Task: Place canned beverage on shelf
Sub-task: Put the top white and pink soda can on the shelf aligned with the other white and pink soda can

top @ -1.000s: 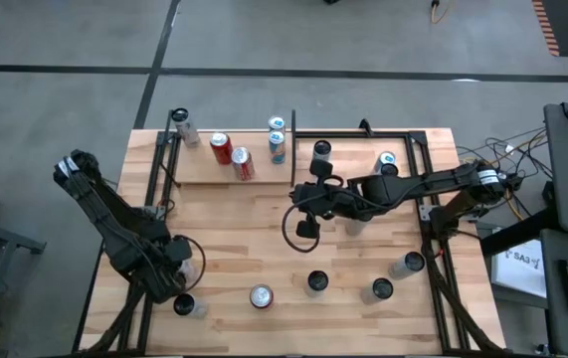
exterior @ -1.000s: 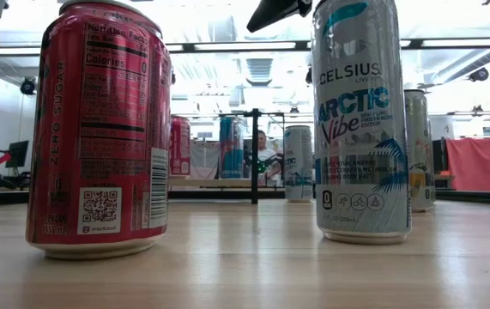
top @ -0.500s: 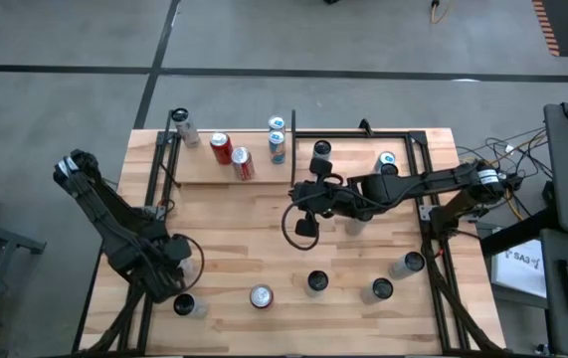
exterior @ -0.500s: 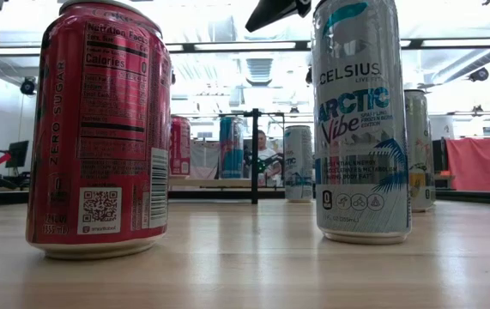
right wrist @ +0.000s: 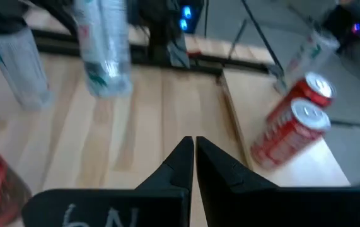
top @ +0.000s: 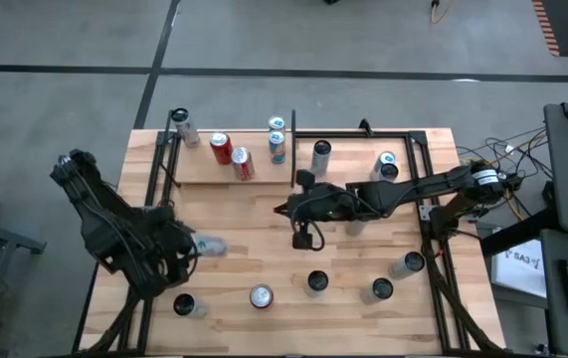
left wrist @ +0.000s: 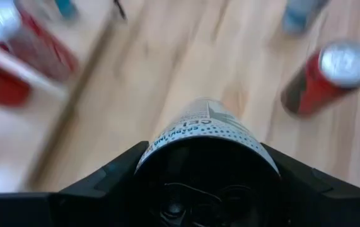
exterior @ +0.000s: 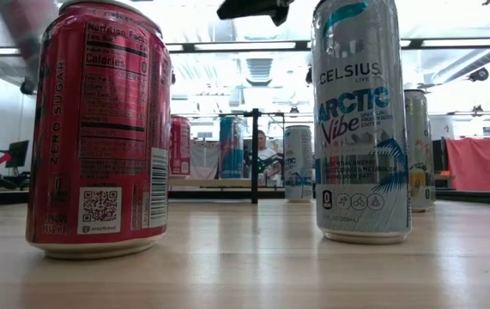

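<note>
While the left claw [top: 186, 246] grips a pale can [top: 210, 245] near the table's left edge, bare wood lies ahead.

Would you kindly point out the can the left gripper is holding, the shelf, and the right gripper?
pale can [left wrist: 206, 129]: left wrist view, on its printed side wall.
shelf [top: 199, 162]: high view, on a bare part of the plywood panel.
right gripper [right wrist: 194, 152]: right wrist view, midway between its closed fingertips.
</note>
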You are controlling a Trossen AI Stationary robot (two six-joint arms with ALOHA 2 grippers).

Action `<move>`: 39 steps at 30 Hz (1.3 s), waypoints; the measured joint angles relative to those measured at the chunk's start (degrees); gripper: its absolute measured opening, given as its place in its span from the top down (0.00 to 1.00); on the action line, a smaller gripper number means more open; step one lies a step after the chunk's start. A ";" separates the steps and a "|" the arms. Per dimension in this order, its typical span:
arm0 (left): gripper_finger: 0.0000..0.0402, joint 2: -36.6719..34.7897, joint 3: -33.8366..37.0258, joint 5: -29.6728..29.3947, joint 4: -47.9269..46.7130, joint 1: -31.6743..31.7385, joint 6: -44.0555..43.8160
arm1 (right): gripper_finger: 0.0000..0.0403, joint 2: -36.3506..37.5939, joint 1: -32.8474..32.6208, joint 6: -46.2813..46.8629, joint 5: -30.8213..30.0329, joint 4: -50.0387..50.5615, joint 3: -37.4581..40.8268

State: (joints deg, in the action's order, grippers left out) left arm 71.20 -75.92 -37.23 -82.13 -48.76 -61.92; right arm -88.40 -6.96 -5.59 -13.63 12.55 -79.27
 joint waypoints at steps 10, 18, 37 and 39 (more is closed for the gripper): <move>0.40 -0.04 -0.88 -16.06 -0.47 4.56 11.95 | 0.98 -0.02 0.13 -0.50 0.21 -13.36 3.99; 0.40 -0.14 -0.82 -13.22 -5.20 16.49 13.04 | 0.98 -0.02 0.13 -0.49 0.12 -12.66 3.92; 0.40 -1.01 1.73 -1.28 -3.45 39.40 33.28 | 0.98 -0.02 0.13 -0.56 0.07 -9.63 4.05; 0.40 -1.01 1.73 0.33 -3.43 40.98 35.07 | 0.98 -0.02 0.13 -0.54 0.07 -9.63 4.05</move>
State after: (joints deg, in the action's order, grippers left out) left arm 70.19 -74.19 -36.90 -85.55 -7.78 -26.85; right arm -88.42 -6.83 -6.13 -13.56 2.92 -75.22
